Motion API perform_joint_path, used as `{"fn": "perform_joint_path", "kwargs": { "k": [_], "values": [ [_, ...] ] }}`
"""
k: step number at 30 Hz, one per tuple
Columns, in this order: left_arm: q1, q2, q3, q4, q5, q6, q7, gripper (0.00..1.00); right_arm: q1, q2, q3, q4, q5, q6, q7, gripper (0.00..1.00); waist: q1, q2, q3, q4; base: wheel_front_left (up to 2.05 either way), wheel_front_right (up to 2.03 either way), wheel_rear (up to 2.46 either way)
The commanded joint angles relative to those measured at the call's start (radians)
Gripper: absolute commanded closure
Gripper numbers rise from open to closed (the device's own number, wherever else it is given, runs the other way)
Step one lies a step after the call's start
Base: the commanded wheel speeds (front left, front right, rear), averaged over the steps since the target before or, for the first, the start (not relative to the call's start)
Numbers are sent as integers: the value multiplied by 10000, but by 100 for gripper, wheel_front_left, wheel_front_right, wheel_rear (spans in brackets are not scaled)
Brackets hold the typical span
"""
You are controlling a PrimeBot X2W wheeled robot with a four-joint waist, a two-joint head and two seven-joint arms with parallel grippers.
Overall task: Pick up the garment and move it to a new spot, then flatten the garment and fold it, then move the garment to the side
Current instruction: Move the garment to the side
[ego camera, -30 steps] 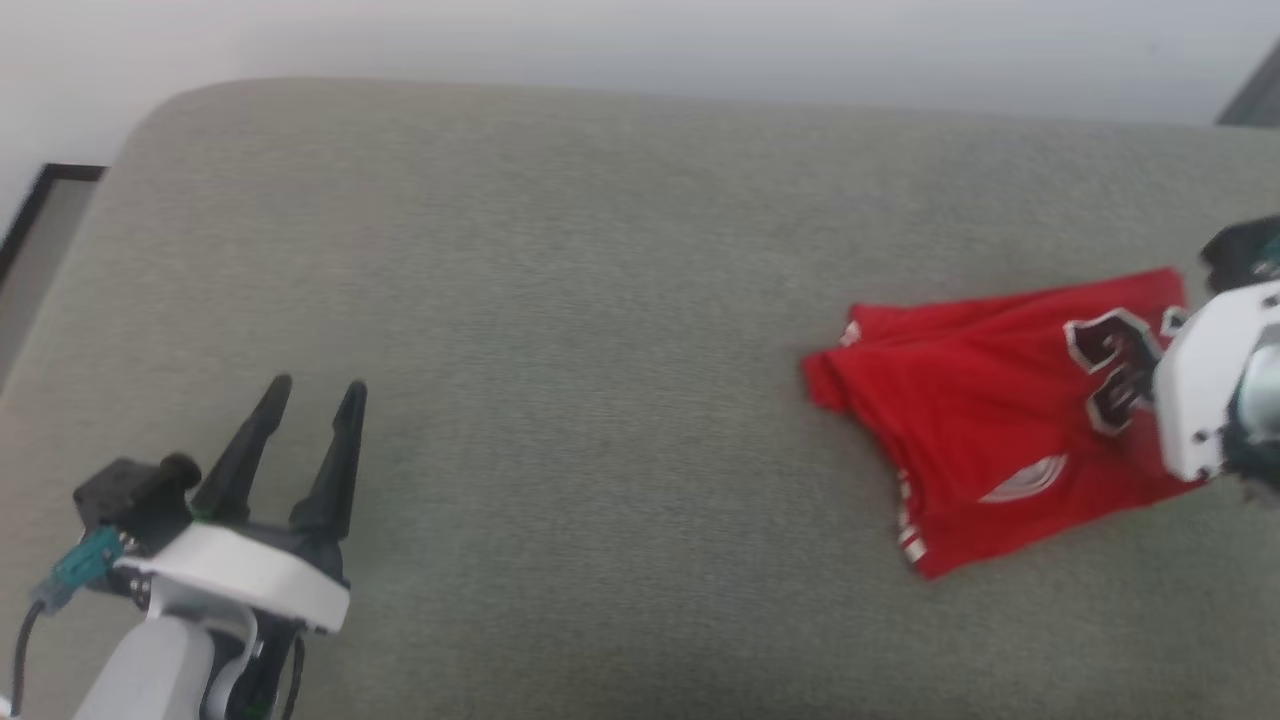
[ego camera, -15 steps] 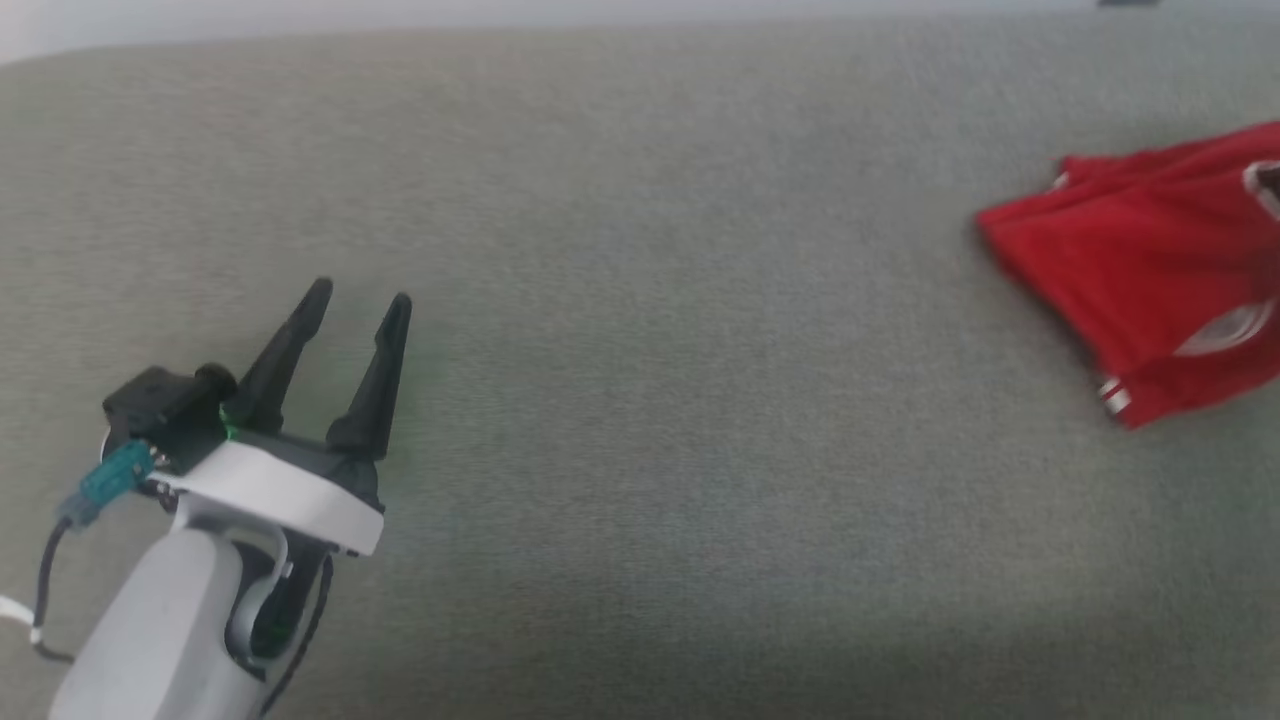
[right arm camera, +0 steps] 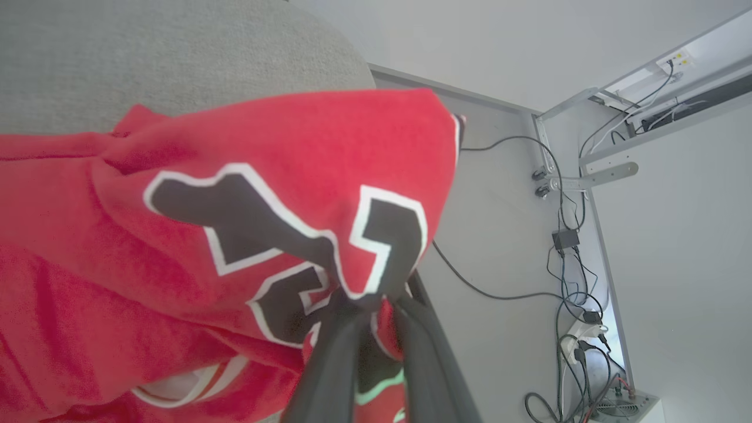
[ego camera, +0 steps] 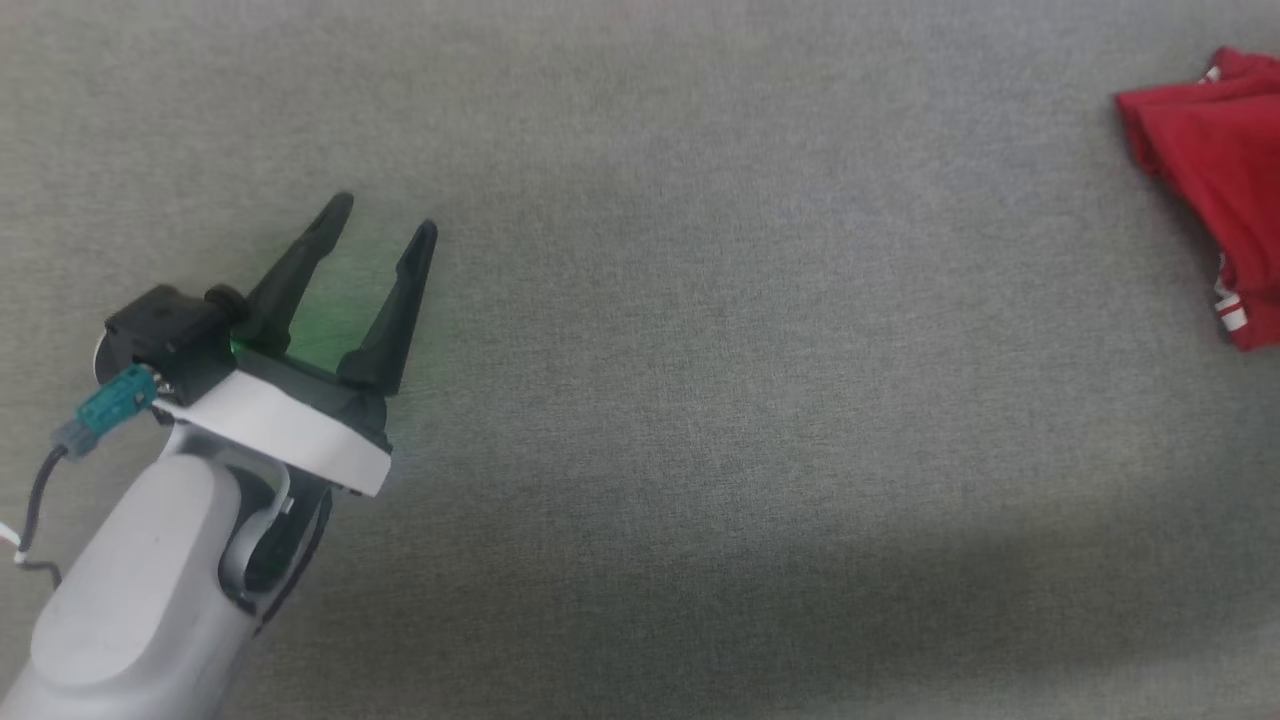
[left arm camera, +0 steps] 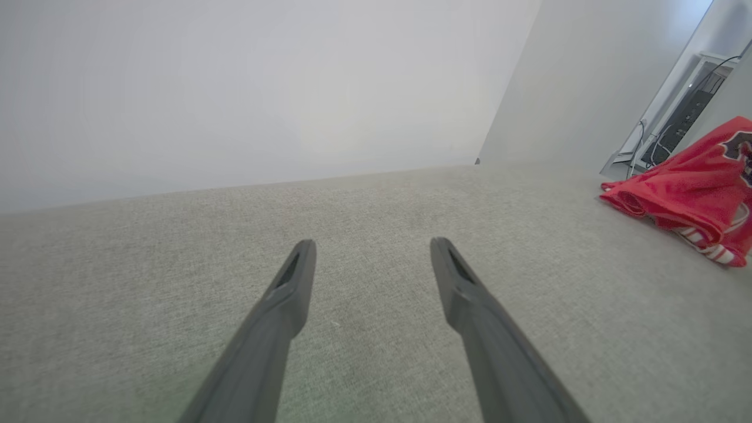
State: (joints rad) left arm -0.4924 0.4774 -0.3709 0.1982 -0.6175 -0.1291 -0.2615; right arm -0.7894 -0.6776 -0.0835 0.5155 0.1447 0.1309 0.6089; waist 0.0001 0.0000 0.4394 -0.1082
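Observation:
The garment (ego camera: pixel 1215 150) is a bright red jersey lying bunched at the right edge of the grey cushion (ego camera: pixel 700 400). From the left wrist it appears as the garment (left arm camera: pixel 693 182) at the far right, lifted at one end. My right gripper (right arm camera: pixel 376 308) is shut on a pinch of the garment (right arm camera: pixel 235 235), right at its dark white-outlined number. My left gripper (ego camera: pixel 382 222) stands open over bare cushion at the left, far from the cloth; the left gripper (left arm camera: pixel 370 252) holds nothing.
Past the cushion's rounded end (right arm camera: pixel 329 53) lies a grey floor with cables (right arm camera: pixel 564 247) and a power strip. A pale wall (left arm camera: pixel 235 88) rises behind the cushion. Wide bare cushion separates my left gripper from the jersey.
The head camera has turned down and left, so the jersey slid to the picture's right edge and my right gripper left it. My left gripper stays open.

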Motion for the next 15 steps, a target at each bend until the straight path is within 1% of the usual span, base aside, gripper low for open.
{"fn": "perform_joint_path", "kwargs": {
  "k": [1, 12, 13, 14, 15],
  "values": [
    [-237, 37, -68, -14, -44, -18, -41, 0, -117, 200, -261, 112, -307, -3, -138, 100, -1, 0, 254, -61, 0, 0, 0],
    [-911, 304, -629, 67, -254, -18, -41, 0, -65, 1676, -2098, 921, -2532, -3, -1022, 100, -1, 0, 739, 232, 0, 0, 0],
    [-930, 316, -628, 103, -249, -18, -41, 0, -102, 1785, -2285, 972, -2701, -3, -1091, 84, -1, 0, 744, 264, 0, 0, 0],
    [-946, 315, -624, 119, -262, -18, -41, 0, -127, 1909, -2419, 1006, -2889, -1, -1152, 75, -1, 0, 737, 291, 0, 0, 0],
    [-956, 307, -581, 129, -280, -18, -41, 0, -155, 1991, -2551, 1004, -3074, -3, -1279, 64, -1, 0, 726, 317, 0, 0, 0]
  ]
}}
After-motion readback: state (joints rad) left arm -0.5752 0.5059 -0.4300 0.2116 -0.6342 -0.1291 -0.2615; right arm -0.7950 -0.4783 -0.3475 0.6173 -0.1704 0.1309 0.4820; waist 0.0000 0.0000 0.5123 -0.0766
